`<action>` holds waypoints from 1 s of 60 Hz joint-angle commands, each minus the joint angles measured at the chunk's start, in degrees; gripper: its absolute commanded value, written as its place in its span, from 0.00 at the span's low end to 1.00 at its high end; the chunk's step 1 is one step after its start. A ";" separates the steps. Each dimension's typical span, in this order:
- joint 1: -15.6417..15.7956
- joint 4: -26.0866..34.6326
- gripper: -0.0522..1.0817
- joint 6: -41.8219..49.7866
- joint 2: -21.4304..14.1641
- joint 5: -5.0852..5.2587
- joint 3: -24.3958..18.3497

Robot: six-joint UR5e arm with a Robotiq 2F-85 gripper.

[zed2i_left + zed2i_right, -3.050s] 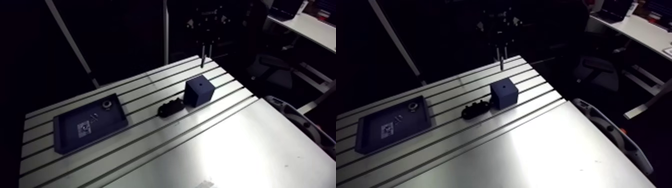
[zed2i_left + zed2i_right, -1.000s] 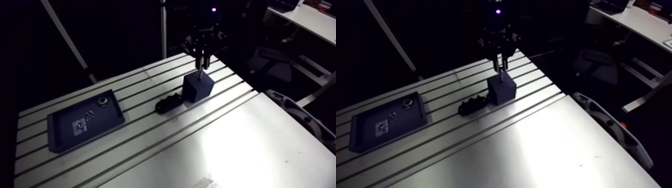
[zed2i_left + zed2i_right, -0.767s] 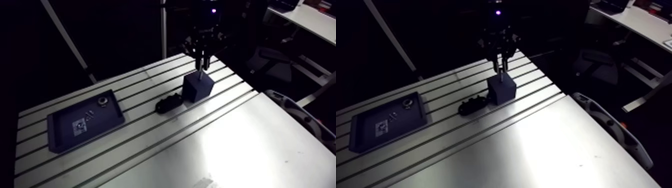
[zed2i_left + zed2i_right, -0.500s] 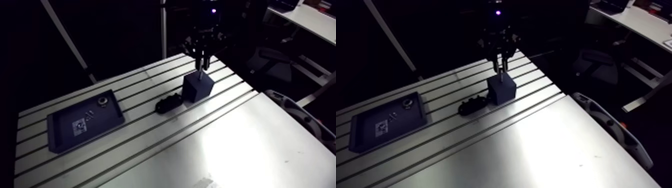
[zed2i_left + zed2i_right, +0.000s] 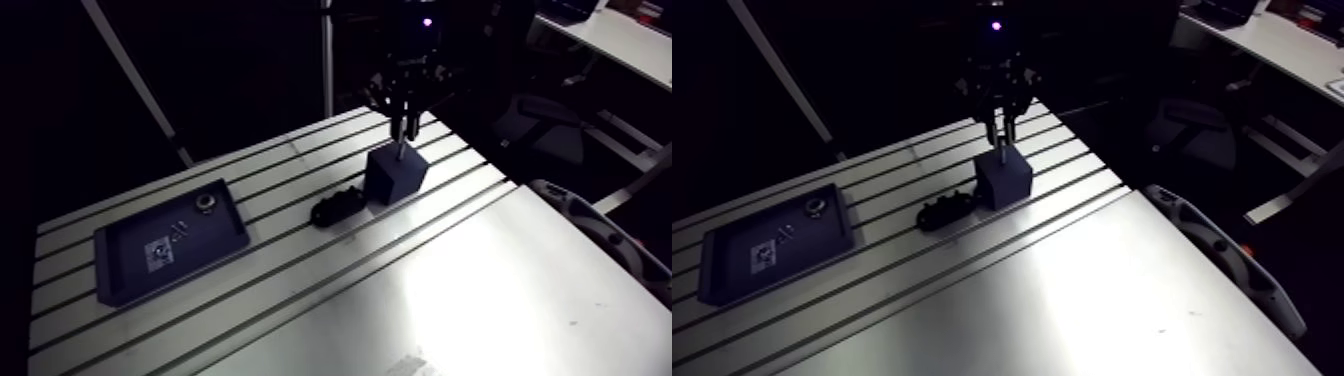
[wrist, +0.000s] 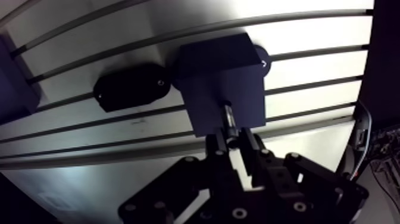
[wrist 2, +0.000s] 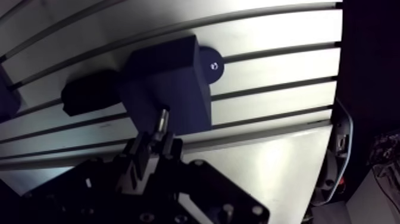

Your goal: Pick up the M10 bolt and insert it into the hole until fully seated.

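Observation:
A dark blue cube block [image 5: 395,176] stands on the slotted table [image 5: 450,290] toward its far side. My gripper [image 5: 406,105] hangs straight above it. In the wrist view the gripper [image 6: 233,142] is shut on the M10 bolt [image 6: 228,121], a slim metal shaft pointing down out of the fingers. The bolt's lower end meets the block's top face [image 6: 217,77] near its middle, where the hole is hidden behind the shaft. In the arm view the bolt [image 5: 402,150] shows as a short bright pin between gripper and block.
A black oval part [image 5: 338,207] lies on the table just left of the block. A dark tray [image 5: 215,235] with a ring-shaped piece [image 5: 205,202] and small hardware sits at the left. A round black disc [image 6: 262,60] lies against the block's far corner.
In the earliest frames the gripper held the bolt beyond the block, higher up; it has since come over the block and lowered onto it. The latest frames show no further motion.

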 commanded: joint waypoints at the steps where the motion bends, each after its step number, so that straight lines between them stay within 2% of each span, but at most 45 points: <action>1: 0.00 -0.01 1.00 -0.06 0.00 0.00 -0.01; 20: -0.09 -0.16 1.00 -0.13 0.00 -0.01 0.00; 29: -0.01 -2.29 1.00 -0.23 0.00 -0.09 0.27; 43: 0.00 -2.30 1.00 -0.23 0.00 0.26 0.43; 60: 0.09 -1.61 1.00 -0.23 -0.07 0.10 -0.07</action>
